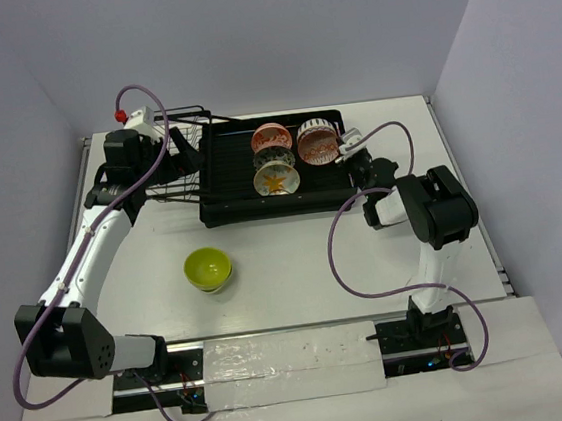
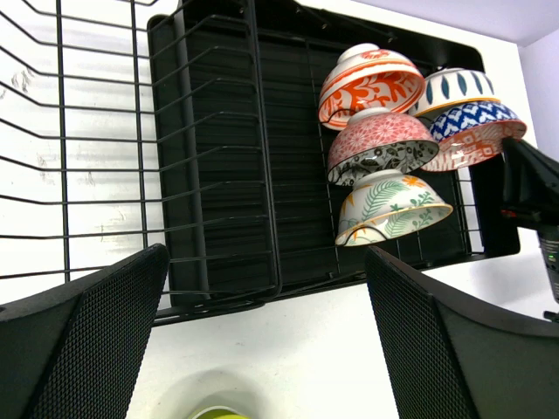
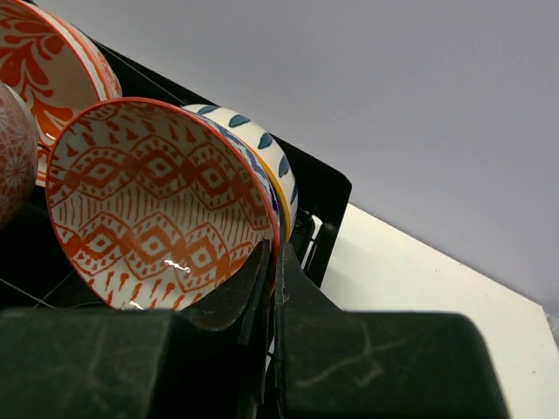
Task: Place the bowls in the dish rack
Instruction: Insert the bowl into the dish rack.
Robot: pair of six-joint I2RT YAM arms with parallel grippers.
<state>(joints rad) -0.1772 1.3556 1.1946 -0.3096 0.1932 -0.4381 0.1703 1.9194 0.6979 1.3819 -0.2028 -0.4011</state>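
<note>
While the lime green bowl [image 1: 208, 268] sits upright on open table [image 1: 297, 269] in front of the dish rack [image 1: 227, 176], the other bowls stand on edge in the tray's right half, leaving its left half bare. The right gripper [image 3: 272, 260], its arm folded beside the rack's right edge, pinches the red-orange patterned bowl [image 3: 157, 209] by its rim. The left gripper [image 2: 266, 257], its arm stretched far out, hovers over the wire basket [image 2: 87, 131] with jaws spread wide, holding nothing

Overhead view from behind, two close wrist views — shared dish rack [image 1: 227, 176]
</note>
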